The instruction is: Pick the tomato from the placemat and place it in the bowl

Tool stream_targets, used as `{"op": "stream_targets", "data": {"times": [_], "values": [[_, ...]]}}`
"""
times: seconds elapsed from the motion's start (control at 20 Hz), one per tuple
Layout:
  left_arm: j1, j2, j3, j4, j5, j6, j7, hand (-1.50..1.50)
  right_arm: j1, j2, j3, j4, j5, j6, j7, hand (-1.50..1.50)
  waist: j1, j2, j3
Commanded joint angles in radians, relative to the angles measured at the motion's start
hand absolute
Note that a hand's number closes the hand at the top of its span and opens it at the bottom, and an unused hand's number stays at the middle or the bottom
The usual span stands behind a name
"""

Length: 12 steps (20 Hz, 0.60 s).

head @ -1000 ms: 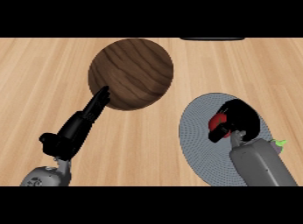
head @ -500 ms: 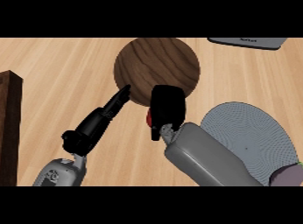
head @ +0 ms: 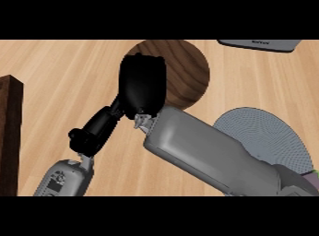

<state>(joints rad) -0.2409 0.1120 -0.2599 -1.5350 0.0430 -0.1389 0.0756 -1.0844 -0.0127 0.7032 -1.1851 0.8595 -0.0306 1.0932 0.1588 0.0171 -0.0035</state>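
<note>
Right hand (head: 143,85): black, back uppermost, over the left part of the round dark wooden bowl (head: 187,69); whether it holds anything cannot be told. Tomato: hidden from view. Left hand (head: 97,130): stretched straight, holding nothing, just beside the right hand. Round grey ribbed placemat (head: 264,133): right of the bowl.

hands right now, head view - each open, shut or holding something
left hand: open, straight, holding nothing.
right hand: cannot be told; its back faces the view over the bowl, hiding its underside.
</note>
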Motion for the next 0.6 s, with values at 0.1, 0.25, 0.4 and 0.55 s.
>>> {"op": "stream_targets", "data": {"times": [0.1, 0.25, 0.4, 0.55], "values": [[-0.002, -0.01, -0.001, 0.016, 0.007, -0.004, 0.008, 0.0, -0.157, 0.012, -0.039, 0.053, -0.026, -0.205, 0.172, 1.5, -0.021, -0.004, 0.0], [-0.001, 0.002, 0.008, 0.03, -0.01, 0.002, -0.004, 0.0, -0.195, 0.012, -0.048, 0.138, -0.044, -0.241, 0.179, 1.5, -0.032, 0.0, -0.001], [-0.017, -0.004, 0.017, 0.008, 0.002, 0.005, 0.026, 0.0, -0.196, 0.012, -0.012, 0.255, -0.031, -0.28, 0.158, 1.5, -0.042, 0.001, 0.0], [0.061, -0.009, -0.012, 0.01, -0.023, 0.013, -0.028, 0.0, -0.26, 0.012, -0.012, 0.367, -0.003, -0.259, 0.155, 1.5, -0.049, -0.001, -0.001]]}}
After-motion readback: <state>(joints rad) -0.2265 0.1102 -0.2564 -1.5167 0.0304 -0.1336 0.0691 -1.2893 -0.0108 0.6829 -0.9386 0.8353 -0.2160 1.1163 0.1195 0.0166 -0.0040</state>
